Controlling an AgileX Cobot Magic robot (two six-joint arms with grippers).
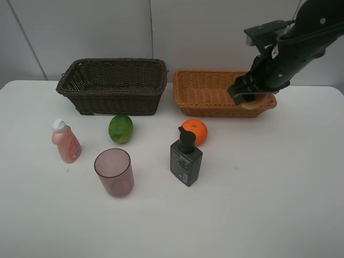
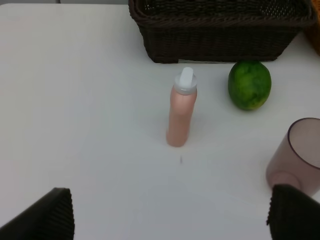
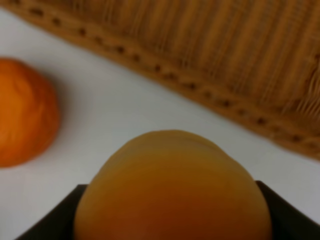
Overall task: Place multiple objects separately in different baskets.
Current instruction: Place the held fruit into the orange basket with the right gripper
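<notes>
exterior high: right gripper holds peach at edge of tan basket.

High camera looks down from the near side, across the white counter to its far edge, where the dark basket and tan basket sit: a wide, distant view. Left wrist camera sits low over the counter's left part, facing that far edge past the left tool. It picks up the pink bottle, green fruit, mauve cup and the dark basket's wall, all shared with the high view. Right wrist camera is tight in and blurred. The peach-like fruit fills the right tool, with the orange and the tan basket's wall beyond, shared too.
</notes>
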